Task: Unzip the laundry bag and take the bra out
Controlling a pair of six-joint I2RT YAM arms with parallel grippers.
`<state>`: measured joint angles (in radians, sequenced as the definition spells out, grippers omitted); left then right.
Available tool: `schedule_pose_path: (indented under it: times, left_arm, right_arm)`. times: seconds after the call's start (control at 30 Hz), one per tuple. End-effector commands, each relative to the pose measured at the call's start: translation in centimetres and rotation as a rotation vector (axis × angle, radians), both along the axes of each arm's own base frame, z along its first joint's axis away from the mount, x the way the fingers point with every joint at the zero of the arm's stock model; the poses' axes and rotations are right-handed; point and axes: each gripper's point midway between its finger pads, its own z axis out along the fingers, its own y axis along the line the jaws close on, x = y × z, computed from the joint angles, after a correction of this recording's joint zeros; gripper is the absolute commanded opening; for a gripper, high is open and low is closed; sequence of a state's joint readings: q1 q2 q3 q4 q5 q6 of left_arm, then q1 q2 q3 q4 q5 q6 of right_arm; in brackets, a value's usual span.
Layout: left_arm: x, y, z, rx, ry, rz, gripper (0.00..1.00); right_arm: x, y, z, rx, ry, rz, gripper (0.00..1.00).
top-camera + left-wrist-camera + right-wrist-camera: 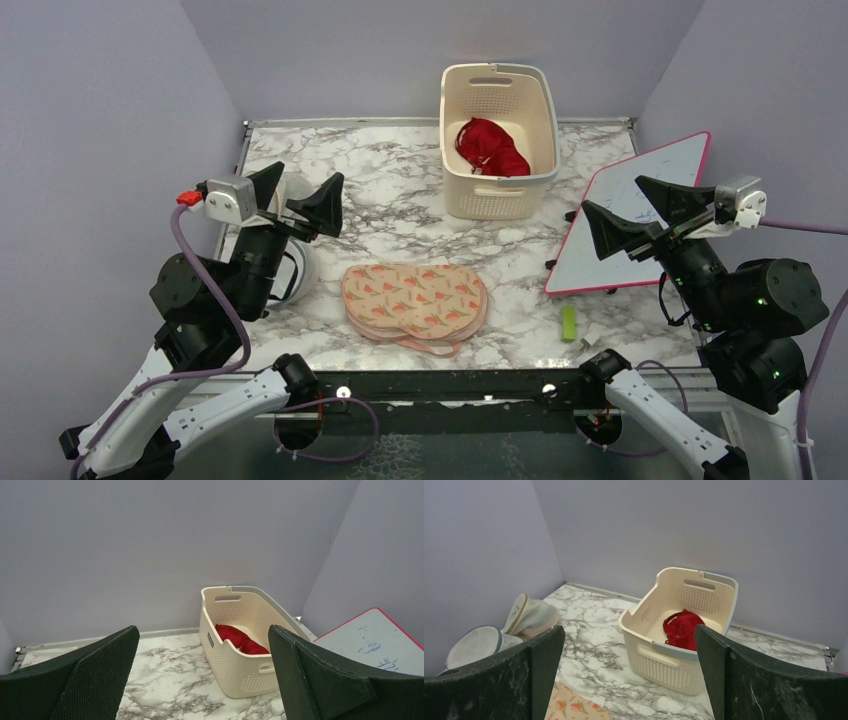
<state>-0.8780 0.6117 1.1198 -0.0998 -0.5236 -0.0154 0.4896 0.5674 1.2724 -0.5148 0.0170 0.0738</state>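
Observation:
The peach laundry bag point(415, 300) with its carrot print lies flat on the marble table near the front edge; a corner of the laundry bag point(574, 706) shows in the right wrist view. The red bra point(492, 148) lies inside the cream basket point(500, 195) at the back, and the bra point(240, 639) point(681, 627) appears in both wrist views. My left gripper point(306, 180) point(202, 630) hangs open above the table, left of the bag. Over the right side my right gripper point(617, 197) point(629, 630) is open as well. Neither holds anything.
A pink-framed whiteboard point(640, 210) lies at the right under the right arm. White mesh cases point(531, 612) point(476, 645) sit at the left by the wall, one partly under the left arm point(300, 265). A small green object point(568, 323) rests at the front right.

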Motion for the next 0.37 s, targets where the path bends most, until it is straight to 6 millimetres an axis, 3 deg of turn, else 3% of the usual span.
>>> schedule_pose_path:
  times: [0.0, 0.33]
  left_arm:
    - [0.44, 0.05, -0.47, 0.017, 0.012, 0.023, 0.99]
    - [0.74, -0.47, -1.14, 0.023, 0.031, 0.016, 0.99]
  right_arm:
    - [-0.07, 0.21, 0.10, 0.009, -0.004, 0.012, 1.00]
    - [-0.62, -0.22, -0.67, 0.014, -0.034, 0.005, 1.00]
